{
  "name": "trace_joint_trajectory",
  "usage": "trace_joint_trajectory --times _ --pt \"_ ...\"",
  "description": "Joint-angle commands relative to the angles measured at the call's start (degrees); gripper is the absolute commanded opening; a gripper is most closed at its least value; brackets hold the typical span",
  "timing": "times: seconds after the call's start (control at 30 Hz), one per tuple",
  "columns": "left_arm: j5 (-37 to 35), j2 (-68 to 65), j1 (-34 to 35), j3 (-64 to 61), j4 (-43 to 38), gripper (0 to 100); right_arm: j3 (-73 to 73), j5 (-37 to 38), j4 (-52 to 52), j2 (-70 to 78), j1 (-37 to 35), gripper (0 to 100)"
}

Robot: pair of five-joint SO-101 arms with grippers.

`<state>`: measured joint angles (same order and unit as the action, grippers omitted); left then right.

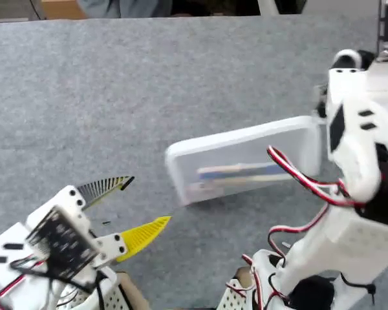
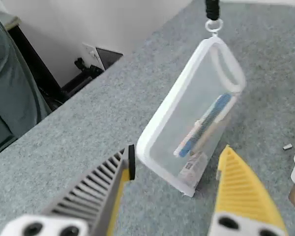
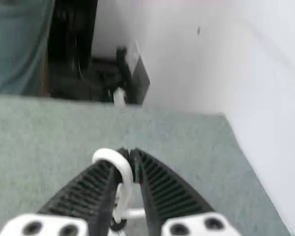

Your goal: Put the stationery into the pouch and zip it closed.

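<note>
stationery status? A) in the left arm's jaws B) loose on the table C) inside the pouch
C: a blue pen shows through the wall of the translucent pouch, with a paler item lying alongside it.

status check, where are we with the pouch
Left pincer open, just short of pouch. Right pincer shut on pouch's ring. Stationery inside; zip unclear. Nothing in the way.

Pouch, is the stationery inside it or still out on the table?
Inside. The stationery, blue and white, shows through the clear wall of the pouch.
</note>
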<state>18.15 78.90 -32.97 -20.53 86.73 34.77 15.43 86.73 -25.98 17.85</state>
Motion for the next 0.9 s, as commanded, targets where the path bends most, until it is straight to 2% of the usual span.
trace_joint_trajectory --times 0.0,0.2,0.37,0.57,0.87 --pt "-0.44 -0.79 0.4 2.95 -0.53 29 5.49 -1.76 -0.09 0.13 -0.97 1.2" --pt "-0.44 -0.79 0.4 2.77 -0.62 29 8.48 -1.85 -0.18 0.13 -1.76 1.2" --pt "-0.44 -0.79 0.4 2.77 -0.62 29 12.97 -1.41 -0.62 0.13 -8.0 1.2" --pt "-0.7 -0.79 0.4 2.77 -1.49 29 16.75 1.23 -4.04 0.13 -19.43 1.2" --pt "-0.35 -0.79 0.4 2.77 -5.54 29 16.57 2.55 1.41 0.13 -44.4 1.2"
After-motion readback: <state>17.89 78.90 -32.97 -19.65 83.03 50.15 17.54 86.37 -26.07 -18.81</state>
